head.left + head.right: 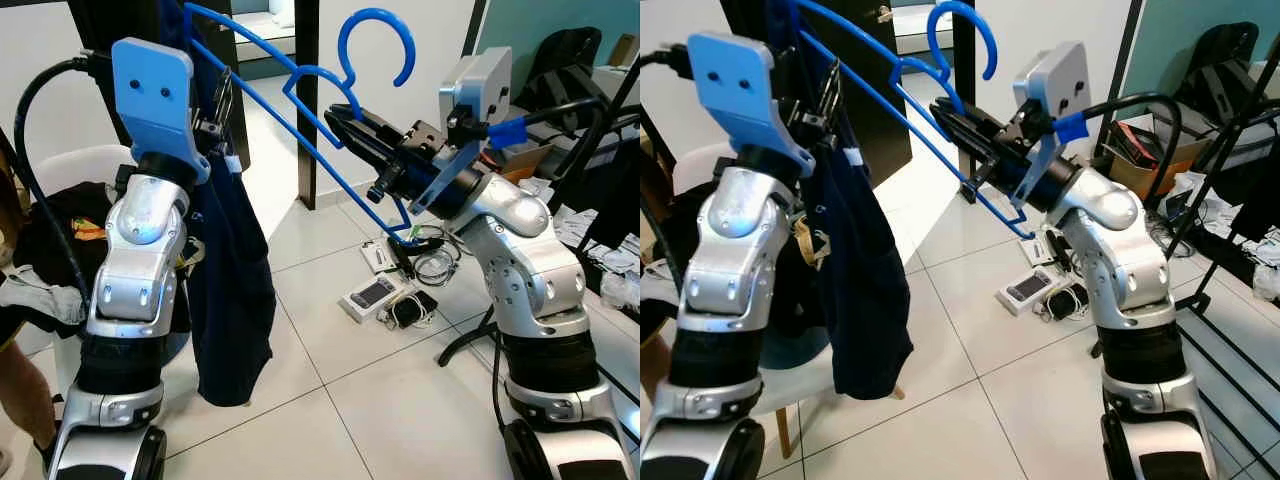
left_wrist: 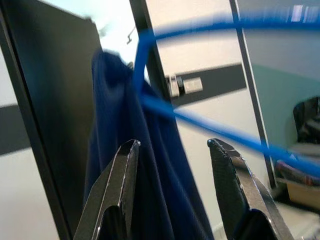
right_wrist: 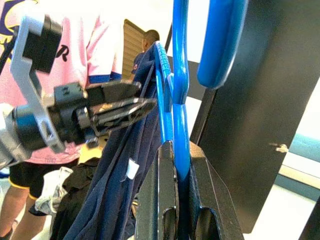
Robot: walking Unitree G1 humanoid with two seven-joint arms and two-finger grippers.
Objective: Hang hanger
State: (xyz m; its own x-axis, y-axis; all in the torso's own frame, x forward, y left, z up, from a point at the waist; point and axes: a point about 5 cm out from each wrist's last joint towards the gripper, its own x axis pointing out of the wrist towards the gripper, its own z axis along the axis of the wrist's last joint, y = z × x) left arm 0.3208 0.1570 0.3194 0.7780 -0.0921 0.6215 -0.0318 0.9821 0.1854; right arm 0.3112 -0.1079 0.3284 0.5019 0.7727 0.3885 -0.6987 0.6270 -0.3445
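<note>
Silver arm, left: raised at the near left, with the left gripper [image 2: 172, 165] released; its two fingers stand apart, close beside the dark blue garment [image 1: 232, 290] without pinching it.
Garment: draped over the left shoulder of the blue hanger [image 1: 300, 95], hanging down toward the tiled floor [image 1: 330, 400] in front of a white chair [image 1: 790, 395].
Right gripper [image 1: 340, 122]: clenched on the hanger just below the hook [image 1: 375, 45], wire pressed between the fingers in the right wrist view.
Hanger: held in the air between the two arms, tilted, hook pointing up and free of any support.
Floor clutter: small boxes and cables [image 1: 395, 290] lie on the tiles beneath the right arm.
Rack: a black garment rack [image 1: 1230, 150] stands at the far right.
Person: stands behind the left arm, seen in the right wrist view.
Risk, slippage: the uneven load may rotate the thin wire in the grip.
Risk, garment: tilt may slide the cloth off the shoulder.
Risk, hooking: a misjudged approach may miss the rail.
</note>
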